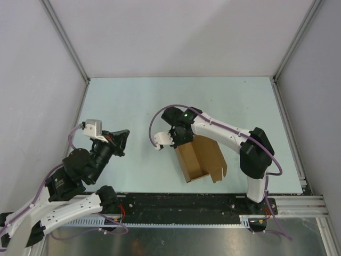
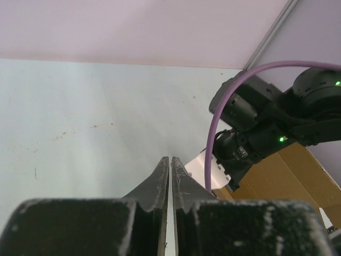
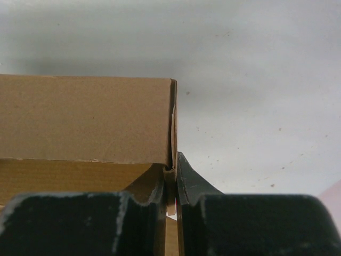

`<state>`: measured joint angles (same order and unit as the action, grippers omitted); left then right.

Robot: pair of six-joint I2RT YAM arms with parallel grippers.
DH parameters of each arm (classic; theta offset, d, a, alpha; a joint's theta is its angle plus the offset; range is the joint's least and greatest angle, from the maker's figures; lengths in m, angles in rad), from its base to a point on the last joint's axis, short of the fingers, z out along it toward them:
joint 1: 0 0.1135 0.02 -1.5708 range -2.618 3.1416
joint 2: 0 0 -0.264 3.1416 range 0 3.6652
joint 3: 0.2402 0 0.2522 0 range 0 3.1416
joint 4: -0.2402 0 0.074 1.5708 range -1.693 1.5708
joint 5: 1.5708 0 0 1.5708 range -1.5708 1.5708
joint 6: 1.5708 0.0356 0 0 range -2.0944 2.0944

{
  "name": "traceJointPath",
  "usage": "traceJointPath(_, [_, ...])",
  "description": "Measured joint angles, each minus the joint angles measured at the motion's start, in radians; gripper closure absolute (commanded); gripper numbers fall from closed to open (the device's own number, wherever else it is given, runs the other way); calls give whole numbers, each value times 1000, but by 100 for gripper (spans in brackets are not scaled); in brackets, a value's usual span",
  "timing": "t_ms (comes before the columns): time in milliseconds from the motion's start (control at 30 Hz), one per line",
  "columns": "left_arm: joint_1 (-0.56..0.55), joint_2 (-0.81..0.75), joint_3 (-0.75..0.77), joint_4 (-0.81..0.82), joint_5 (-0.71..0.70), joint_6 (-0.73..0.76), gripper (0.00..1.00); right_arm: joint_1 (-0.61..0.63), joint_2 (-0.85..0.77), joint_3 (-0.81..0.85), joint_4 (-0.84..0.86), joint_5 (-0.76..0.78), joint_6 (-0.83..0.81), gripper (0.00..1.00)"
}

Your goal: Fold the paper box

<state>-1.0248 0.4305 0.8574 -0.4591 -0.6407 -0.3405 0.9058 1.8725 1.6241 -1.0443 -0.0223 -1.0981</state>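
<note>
Top external: one paper box (image 1: pixel 200 158), right hand (image 1: pixel 180 141) pinching; left hand (image 1: pixel 122 141) closed

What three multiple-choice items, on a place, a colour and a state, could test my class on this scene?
1. Where is the box? A) by the left arm B) at the far wall C) by the right arm
2. What colour is it? A) brown B) white C) blue
3. The left gripper is: A) wide open B) shut, empty C) gripping the box

Answers: C, it lies beside that arm, and the right gripper pinches its wall; A, it is plain brown card; B, it is closed with nothing in it.
</note>
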Motion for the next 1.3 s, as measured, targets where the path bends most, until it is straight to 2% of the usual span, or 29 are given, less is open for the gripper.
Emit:
traceJointPath(300, [0, -2, 3, -19, 1, 0, 91, 103, 100, -43, 35, 88, -118, 100])
traceJointPath(400, [0, -2, 3, -23, 1, 0, 92, 137, 134, -56, 55, 114, -138, 93])
traceJointPath(467, [0, -2, 3, -23, 2, 0, 91, 153, 149, -56, 60, 126, -145, 82])
traceJointPath(500, [0, -2, 3, -23, 2, 0, 91, 158, 153, -56, 62, 129, -147, 52])
traceJointPath(533, [0, -2, 3, -23, 2, 0, 91, 161, 155, -56, 66, 132, -151, 34])
traceJointPath(633, [0, -2, 3, -24, 2, 0, 91, 161, 155, -56, 79, 138, -149, 12])
traceJointPath(700, [0, -2, 3, -24, 1, 0, 91, 161, 155, -56, 86, 142, -148, 4])
traceJointPath(767, [0, -2, 3, -24, 1, 0, 90, 159, 155, -53, 90, 139, -141, 0])
traceJointPath(1067, [0, -2, 38, -43, 0, 1, 89, 146, 77, 3, 151, 25, -82, 0])
traceJointPath(1233, [0, -16, 76, -48, 0, 1, 89, 130, -16, 84, 174, -101, -43, 0])
traceJointPath(1300, [0, -26, 84, -51, 0, 0, 84, 110, -76, 101, 201, -180, -11, 0])
